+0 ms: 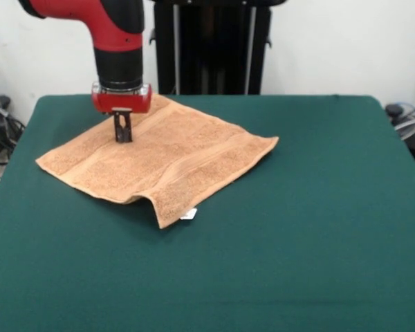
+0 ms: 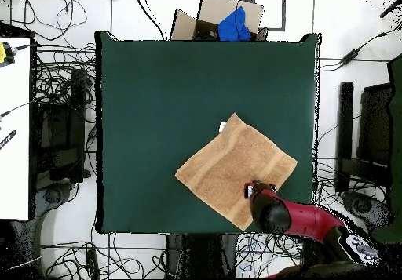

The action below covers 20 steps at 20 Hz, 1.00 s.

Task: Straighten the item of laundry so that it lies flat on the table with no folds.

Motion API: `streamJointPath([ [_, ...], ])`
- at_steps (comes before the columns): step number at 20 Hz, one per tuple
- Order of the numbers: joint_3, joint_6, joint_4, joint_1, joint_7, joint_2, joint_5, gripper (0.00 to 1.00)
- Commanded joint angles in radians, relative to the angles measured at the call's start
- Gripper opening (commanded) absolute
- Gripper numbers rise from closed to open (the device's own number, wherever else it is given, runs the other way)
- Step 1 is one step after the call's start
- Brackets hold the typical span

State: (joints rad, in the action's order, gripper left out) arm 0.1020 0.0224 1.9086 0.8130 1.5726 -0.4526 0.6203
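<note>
Item: small, roughly square peach-orange terry towel [image 1: 162, 155], laid diamond-wise, its corners pointing towards the worktop's edges rather than running parallel with them. Woven border bands are seen running across it near two opposite edges. A small white tag [image 1: 188, 214] is seen at the corner nearest the front camera. That same corner is not flat: the cloth there is raised into a low ridge or fold, with a shadow beneath the lifted edge. The remainder of the towel is spread out in a single layer with only slight rippling, as far as can be judged.

Position: in the overhead view the towel [image 2: 236, 169] is placed in the lower right part of the worktop, towards the robot's side, with one corner close to that edge. It is fully carried by the worktop.

Support: large rectangular worktop covered in dark green felt-like cloth [image 1: 318, 228], much larger than the towel.

Claw: small black claw [image 1: 122, 133] beneath a red collar, carried on the red and black arm [image 1: 114, 41], which is brought down from above. The claw's tips are set down on the towel's surface, partway in from the middle of its back-left edge as seen in the front view. The fingers are seen close together, nearly or fully closed; whether any cloth is pinched between them cannot be told.

Surroundings: black robot pedestal [image 1: 211, 48] behind the worktop; brown cardboard box with blue cloth [image 2: 224, 20] beyond the worktop's far edge in the overhead view; tangled cables [image 2: 59, 65] on the floor.
</note>
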Motion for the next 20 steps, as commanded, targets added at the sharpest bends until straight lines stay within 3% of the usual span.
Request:
streamJointPath([
  [1,0.015,0.162,-0.162,0.034,-0.075,0.055,0.082,0.0],
  [20,0.027,0.2,-0.157,0.072,-0.069,0.039,0.143,0.0],
])
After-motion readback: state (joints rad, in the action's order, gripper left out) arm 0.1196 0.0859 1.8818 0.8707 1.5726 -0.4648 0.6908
